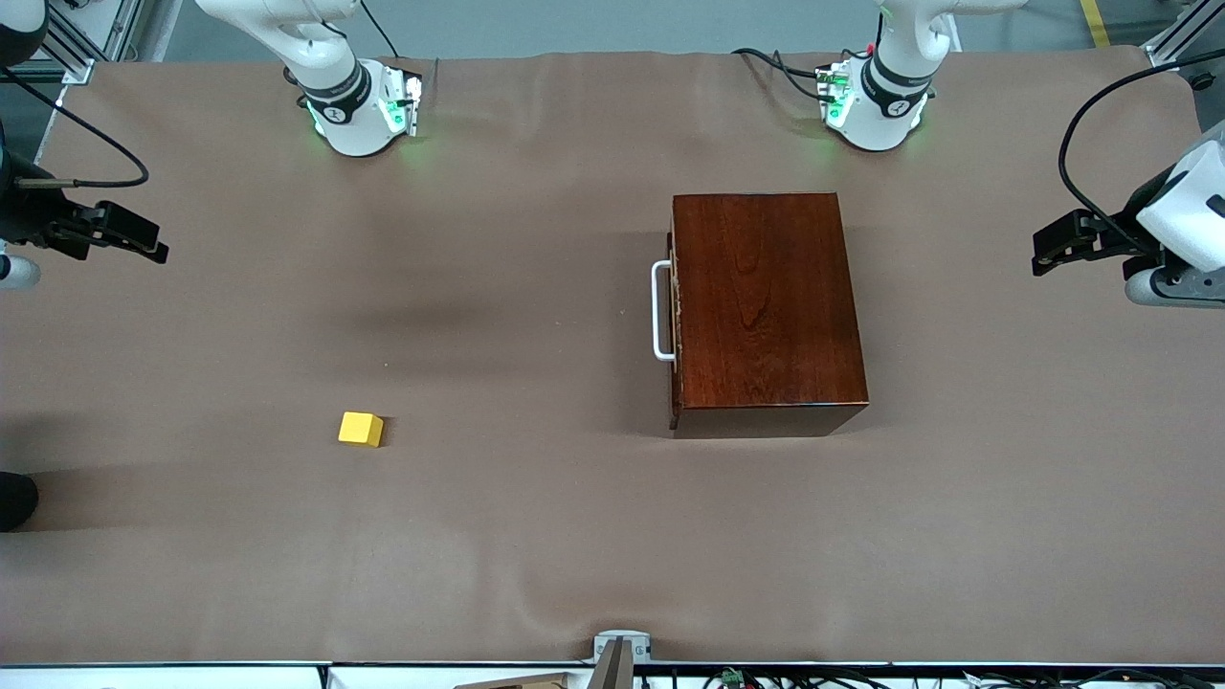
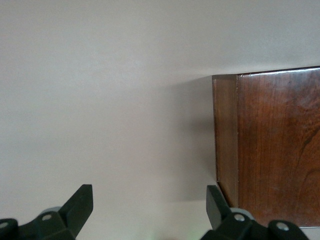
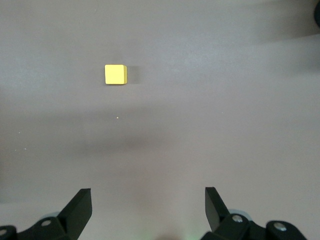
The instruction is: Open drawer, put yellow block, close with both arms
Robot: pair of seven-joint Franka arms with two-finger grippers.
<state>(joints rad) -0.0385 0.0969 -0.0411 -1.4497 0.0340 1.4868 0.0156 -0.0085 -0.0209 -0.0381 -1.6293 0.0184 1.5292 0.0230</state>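
You are looking at a brown table with the cabinet standing toward the left arm's end. Its drawer is pushed fully in, the front flush with the cabinet side and the white handle sticking out toward the right arm's end. With the drawer closed, you cannot see whether it holds anything. Nothing rests on the cabinet's top.

The yellow block sits alone on the table toward the right arm's end, nearer the front camera than the cabinet and well apart from it. It is not in the drawer.

Your right gripper hangs in the air at the table's edge at the right arm's end. In the right wrist view its jaws stand wide apart and hold nothing; the block lies on the cloth ahead of the jaws, off toward one fingertip's side rather than between them, and well clear of both.

Your left gripper hangs over the table's edge at the left arm's end. In the left wrist view its jaws are likewise spread wide and empty. A corner of the cabinet fills the space ahead of one fingertip, well away from it, while the gap between the jaws looks onto bare cloth.
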